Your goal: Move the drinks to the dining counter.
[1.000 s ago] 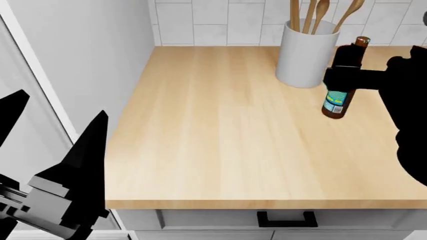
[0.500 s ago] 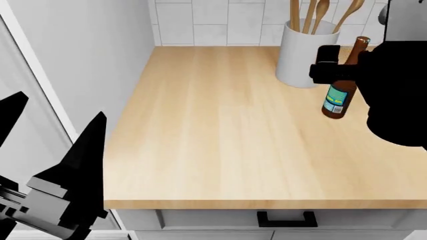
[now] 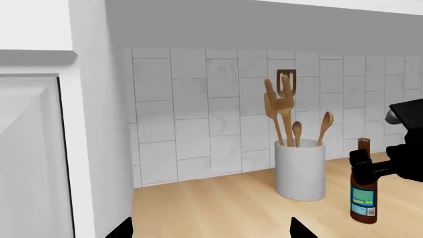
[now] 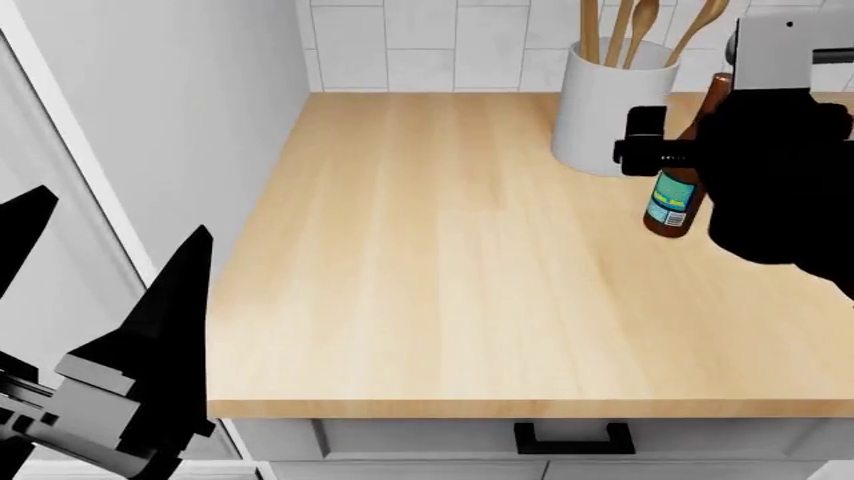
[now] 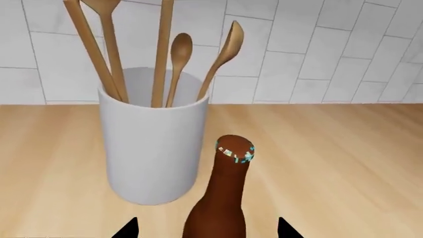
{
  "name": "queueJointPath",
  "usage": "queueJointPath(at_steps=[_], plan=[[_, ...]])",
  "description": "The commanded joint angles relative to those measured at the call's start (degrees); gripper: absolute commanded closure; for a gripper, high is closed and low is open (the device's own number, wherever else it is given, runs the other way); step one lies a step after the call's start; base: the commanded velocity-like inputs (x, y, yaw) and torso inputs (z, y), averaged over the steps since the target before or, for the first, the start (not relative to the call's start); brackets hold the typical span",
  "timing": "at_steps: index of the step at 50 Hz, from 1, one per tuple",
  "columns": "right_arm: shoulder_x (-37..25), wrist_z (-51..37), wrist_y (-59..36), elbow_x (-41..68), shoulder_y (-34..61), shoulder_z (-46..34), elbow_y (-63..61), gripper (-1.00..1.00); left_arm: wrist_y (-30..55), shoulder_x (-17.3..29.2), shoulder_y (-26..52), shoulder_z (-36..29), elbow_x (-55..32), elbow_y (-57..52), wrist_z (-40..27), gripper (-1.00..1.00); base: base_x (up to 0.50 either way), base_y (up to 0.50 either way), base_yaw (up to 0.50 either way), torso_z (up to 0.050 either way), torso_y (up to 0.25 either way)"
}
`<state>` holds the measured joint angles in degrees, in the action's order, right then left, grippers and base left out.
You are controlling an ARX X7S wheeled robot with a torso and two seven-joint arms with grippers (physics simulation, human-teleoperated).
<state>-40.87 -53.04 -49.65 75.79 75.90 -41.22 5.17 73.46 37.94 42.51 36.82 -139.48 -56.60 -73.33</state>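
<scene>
Setting: butcher-block countertop [image 4: 441, 250] with a white tiled backsplash [image 3: 198, 114] behind it and a grey drawer front with a black handle [image 4: 575, 437] under its near edge
Bottle: brown glass bottle [image 4: 675, 195] with a blue label stands upright on the countertop, toward its right rear, just beside the white crock
Right gripper: right gripper [image 4: 667, 150] is at the bottle's upper body; in the right wrist view the neck rises between two dark fingertips [image 5: 127, 229], one on each side, but contact with the glass cannot be told
Crock: white crock [image 4: 607, 105] of wooden spoons [image 5: 165, 52] stands near the backsplash, to the left of and behind the bottle
Left gripper: left gripper [image 4: 100, 300] hangs low at the countertop's left front corner, well apart from the bottle, its pointed black fingers spread wide with nothing between them
</scene>
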Motion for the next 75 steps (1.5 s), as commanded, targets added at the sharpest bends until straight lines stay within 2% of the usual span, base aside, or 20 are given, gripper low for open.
queueJointPath(at_steps=[1,24,30,37,62,68,72,75], plan=[[-1.0,-1.1,0.3,-0.4,-1.3,0.2,2.1,-1.00,-0.1,0.1,-0.1,-0.1,0.1,-0.1,0.1,-1.00,0.00,0.00,0.00,0.000,0.000],[0.2,5.4,9.5,-4.3,-6.2,1.1,7.6,-1.00,0.9,-0.8,-0.8,0.3,0.7,-0.1,0.9,-1.00,0.00,0.00,0.00,0.000,0.000],[-1.2,5.5,14.1,-3.1,-9.0,4.2,4.0,-1.00,0.7,-0.7,-0.7,0.0,0.8,-0.2,0.8,-1.00,0.00,0.00,0.00,0.000,0.000],[-1.5,8.5,13.8,-3.0,-9.2,3.6,2.6,-1.00,0.6,-0.7,-0.6,-0.1,0.9,-0.2,0.8,-1.00,0.00,0.00,0.00,0.000,0.000],[-1.8,9.8,14.0,-3.1,-10.1,3.4,2.9,-1.00,0.8,-0.8,-1.0,0.2,1.0,-0.3,1.1,-1.00,0.02,0.00,0.00,0.000,0.000],[0.7,13.1,15.4,-6.5,-9.4,1.5,8.3,-1.00,5.3,-3.5,-3.8,3.3,2.1,0.3,2.7,-1.00,0.06,0.00,0.00,0.000,0.000],[1.7,14.3,15.6,-7.6,-8.0,1.1,11.4,-1.00,2.7,-0.8,-2.3,1.9,1.4,0.2,1.6,-1.00,0.08,0.00,0.00,0.000,0.002],[2.5,15.1,15.8,-8.6,-7.4,0.5,13.4,-1.00,4.5,-2.1,-3.7,3.7,1.6,0.2,2.2,-1.00,0.08,0.00,0.00,0.000,0.000]])
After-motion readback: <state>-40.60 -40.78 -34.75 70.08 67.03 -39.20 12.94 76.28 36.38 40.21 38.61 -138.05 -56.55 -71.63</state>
